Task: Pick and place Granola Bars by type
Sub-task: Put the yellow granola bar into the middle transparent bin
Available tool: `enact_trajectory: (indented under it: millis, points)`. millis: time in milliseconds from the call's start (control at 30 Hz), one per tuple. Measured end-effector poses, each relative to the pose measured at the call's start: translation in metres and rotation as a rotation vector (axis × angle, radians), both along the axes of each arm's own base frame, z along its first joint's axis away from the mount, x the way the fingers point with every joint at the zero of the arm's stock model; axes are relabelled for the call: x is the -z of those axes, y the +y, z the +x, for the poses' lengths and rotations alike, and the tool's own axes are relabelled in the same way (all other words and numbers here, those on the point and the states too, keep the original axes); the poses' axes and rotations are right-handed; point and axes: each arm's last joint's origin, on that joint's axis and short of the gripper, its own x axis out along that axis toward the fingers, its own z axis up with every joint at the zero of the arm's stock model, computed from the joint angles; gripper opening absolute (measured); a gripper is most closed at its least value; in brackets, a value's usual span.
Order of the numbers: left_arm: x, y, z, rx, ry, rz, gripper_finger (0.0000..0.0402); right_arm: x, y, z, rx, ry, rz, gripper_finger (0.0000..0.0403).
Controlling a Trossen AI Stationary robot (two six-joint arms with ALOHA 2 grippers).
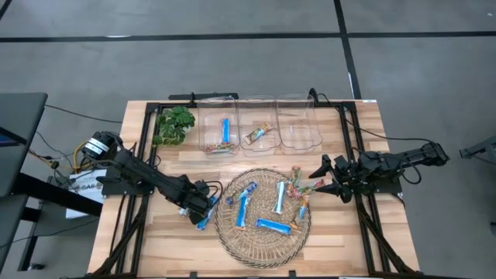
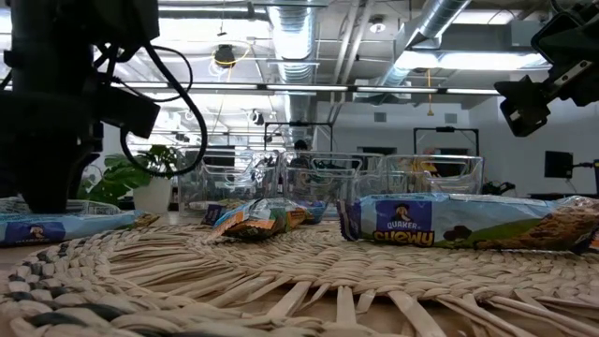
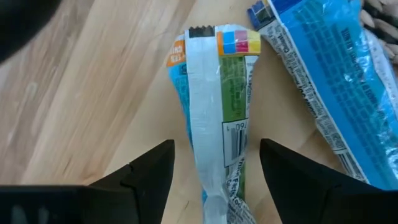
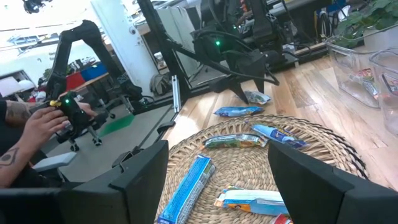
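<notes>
blue bar [image 3: 214, 130] lies flat on the wood between your left gripper's [image 3: 216, 163] spread fingers, beside the woven mat [image 1: 263, 240]. your right gripper [image 1: 327, 177] hovers wide open by the mat's right edge, more bars [image 1: 280, 198] below.

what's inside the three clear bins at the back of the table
From above, the left bin holds a blue bar with something multicoloured along its near wall, too small to name. The middle bin holds one tan multicoloured bar. The right bin looks empty.
</notes>
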Motion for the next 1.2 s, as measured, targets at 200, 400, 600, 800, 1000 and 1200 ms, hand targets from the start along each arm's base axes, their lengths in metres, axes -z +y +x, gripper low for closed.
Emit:
enact_trajectory:
  millis: [200, 400, 600, 800, 1000, 1200]
  points:
    - [0.0001, 0.0014, 0.0003, -0.002, -0.018, 0.045, 0.0231, 0.0001, 0.0000, 0.0000, 0.000, 0.000, 0.000, 0.0271]
    - [0.0000, 0.0016, 0.0002, -0.002, -0.020, 0.052, 0.0216, 0.0000, 0.0000, 0.0000, 0.000, 0.000, 0.000, 0.0271]
    - [0.0046, 0.0006, 0.0014, 0.002, 0.004, 0.044, 0.0150, 0.0000, 0.0000, 0.0000, 0.000, 0.000, 0.000, 0.0271]
    - [0.0060, -0.0001, 0.0050, 0.018, -0.010, 0.022, 0.0101, 0.0001, 0.0000, 0.0000, 0.000, 0.000, 0.000, 0.0271]
    - [0.0064, -0.0006, 0.0056, 0.019, -0.014, 0.013, 0.0071, 0.0001, 0.0000, 0.0000, 0.000, 0.000, 0.000, 0.0271]
    - [0.0050, -0.0011, 0.0075, 0.027, -0.023, 0.021, 0.0057, 0.0000, 0.0000, 0.0000, 0.000, 0.000, 0.000, 0.0271]
